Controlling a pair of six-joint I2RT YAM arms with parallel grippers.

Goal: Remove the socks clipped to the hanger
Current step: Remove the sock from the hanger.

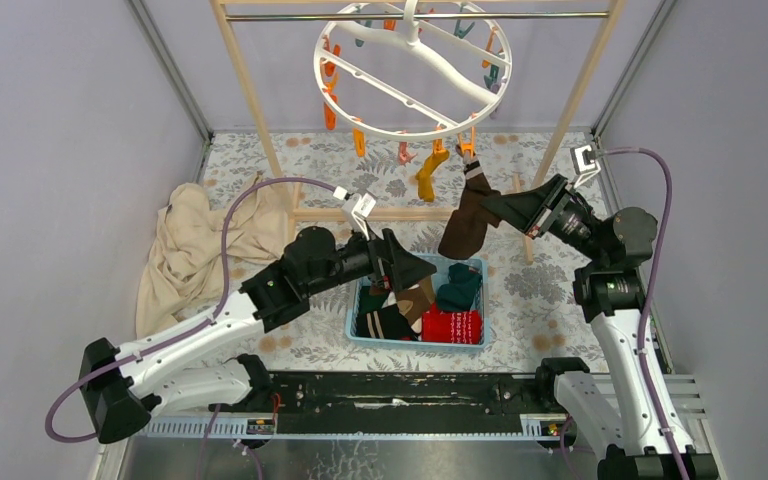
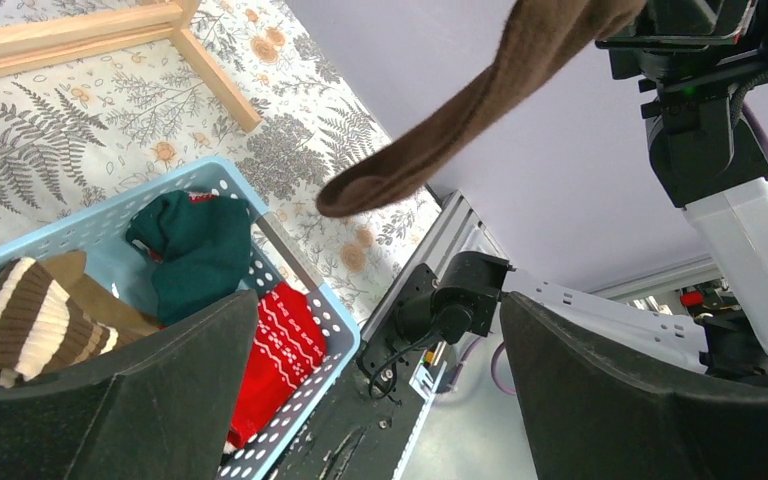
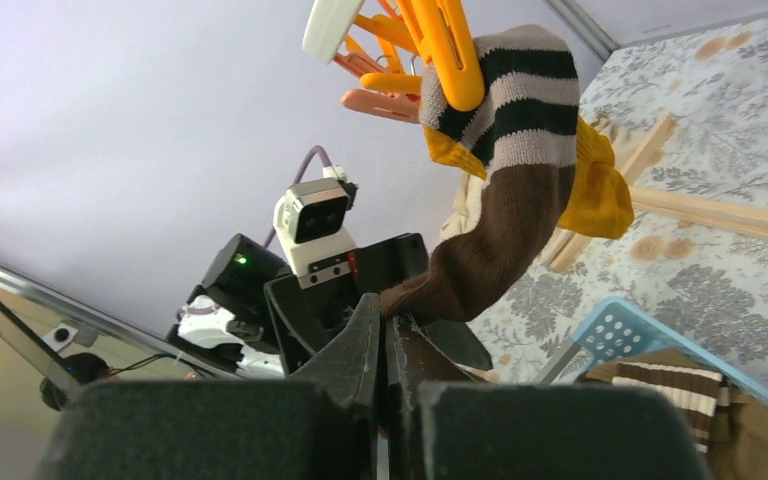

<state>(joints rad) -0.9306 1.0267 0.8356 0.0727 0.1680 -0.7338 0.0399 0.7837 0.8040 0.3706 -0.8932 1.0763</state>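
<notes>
The right claw point(image 1: 490, 206) is clamped together on the brown sock point(image 1: 463, 225), which hangs from an orange clip point(image 3: 450, 55) on the hanger point(image 1: 400, 132), over the counter's far half. The left claw point(image 1: 412, 265) stands wide apart, empty, above the blue basket point(image 1: 483, 290). A sideways pull would likely swing the ring (it seems to hang freely) rather than free the striped cuff. The pinch could also slip, or the mustard sock point(image 1: 428, 175) just beside could snag.
</notes>
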